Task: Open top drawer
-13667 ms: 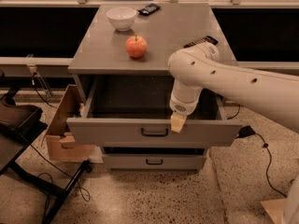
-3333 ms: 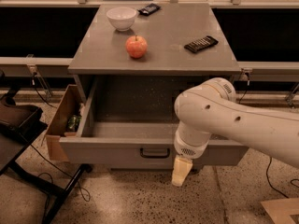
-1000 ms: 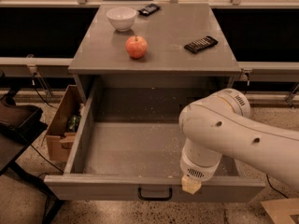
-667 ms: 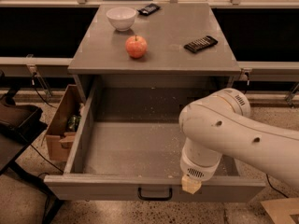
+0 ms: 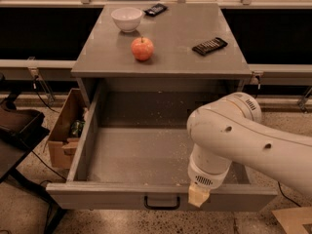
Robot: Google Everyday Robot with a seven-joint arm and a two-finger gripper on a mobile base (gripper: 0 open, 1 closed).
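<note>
Fingers point(image 5: 198, 197): tan tips, seen as one block with no gap between them, holding nothing.

Gripper point(image 5: 197, 199): pointing down, against the upper edge of the drawer front, just to the right of the handle point(image 5: 162, 203) and not on it.

Top drawer point(image 5: 97, 195): drawn far out of the cabinet toward the camera. The deep grey interior is open to view and holds only pale specks. The task looks essentially done.

Counter point(image 5: 180, 38): carries a white bowl point(image 5: 127, 18), an apple point(image 5: 142, 48) and two dark flat objects point(image 5: 209, 45); all sit well back from the drawer.

Cardboard box point(image 5: 66, 130): on the floor, close beside the drawer's left wall.

Risks, as judged:
- Any further pull may take the drawer past the end of its travel, so that it drops or jams.
- The arm's wrist hangs over the front panel. Downward pressure there would load the extended drawer and could make it sag.
- A careless lift away could catch the front lip and jolt the cabinet, which would set the apple rolling.
- A sideways shove could press the drawer against the box.
</note>
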